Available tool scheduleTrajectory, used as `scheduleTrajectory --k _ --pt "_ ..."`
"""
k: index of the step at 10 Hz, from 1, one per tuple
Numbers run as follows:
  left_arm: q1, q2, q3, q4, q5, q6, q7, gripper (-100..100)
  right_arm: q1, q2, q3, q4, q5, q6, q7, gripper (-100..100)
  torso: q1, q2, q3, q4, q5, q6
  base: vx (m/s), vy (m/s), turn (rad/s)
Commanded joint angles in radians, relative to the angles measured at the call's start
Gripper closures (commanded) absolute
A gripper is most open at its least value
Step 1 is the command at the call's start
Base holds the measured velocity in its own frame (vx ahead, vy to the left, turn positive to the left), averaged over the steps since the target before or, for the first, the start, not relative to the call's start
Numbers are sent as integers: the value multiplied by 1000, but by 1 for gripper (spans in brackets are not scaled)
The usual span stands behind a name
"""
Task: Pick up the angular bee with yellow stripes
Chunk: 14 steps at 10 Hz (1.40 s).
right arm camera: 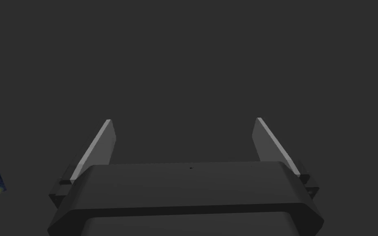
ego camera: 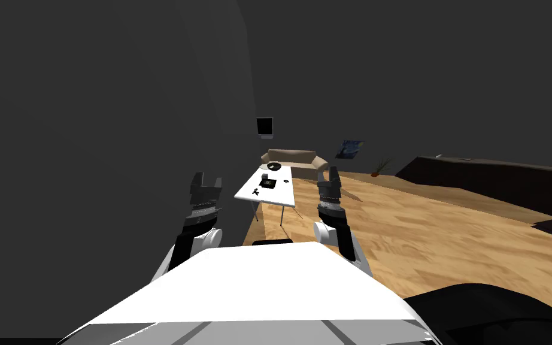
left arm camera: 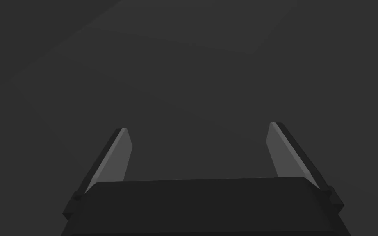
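Far ahead stands a white table (ego camera: 281, 193) by the dark wall. On its near end lies a small dark figure (ego camera: 255, 192), too small to tell its stripes or shape. My left gripper (ego camera: 206, 177) and right gripper (ego camera: 327, 171) are raised in front of my chest, well short of the table. In the left wrist view, the left gripper (left arm camera: 199, 126) is open with nothing between its fingers. The right gripper (right arm camera: 184, 119) is likewise open and holds nothing.
Also on the table are a black square item (ego camera: 268, 182), a dark cup (ego camera: 264, 176) and a dark bowl (ego camera: 273, 165). A beige sofa (ego camera: 293, 159) stands behind it. A dark wall (ego camera: 119, 150) runs close on my left. Wooden floor (ego camera: 424, 233) spreads to the right, up to a dark counter (ego camera: 496, 179).
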Motion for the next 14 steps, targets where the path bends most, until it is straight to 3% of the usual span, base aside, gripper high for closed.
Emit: scheduleTrajectory --k 1,4,6,13,14 --pt "20 22 2 14 45 18 -6 -100 0 0 0 0 0 0 0 0 0 0 0 0 0 0 -43 -16 -71" --pt "48 50 6 36 111 46 -16 -100 0 0 0 0 0 0 0 0 -2 5 3 1 0 0 -67 -30 -65" --pt "85 86 10 70 179 83 -29 -100 0 0 0 0 0 0 0 0 -1 3 2 1 0 0 -41 -18 -109" --pt "155 152 18 142 379 158 -57 -100 0 0 0 0 0 0 0 0 -1 2 1 1 0 0 -28 -21 -89" --pt "182 176 21 171 410 186 -67 -100 0 0 0 0 0 0 0 0 -1 2 1 1 0 0 -24 -28 -194"
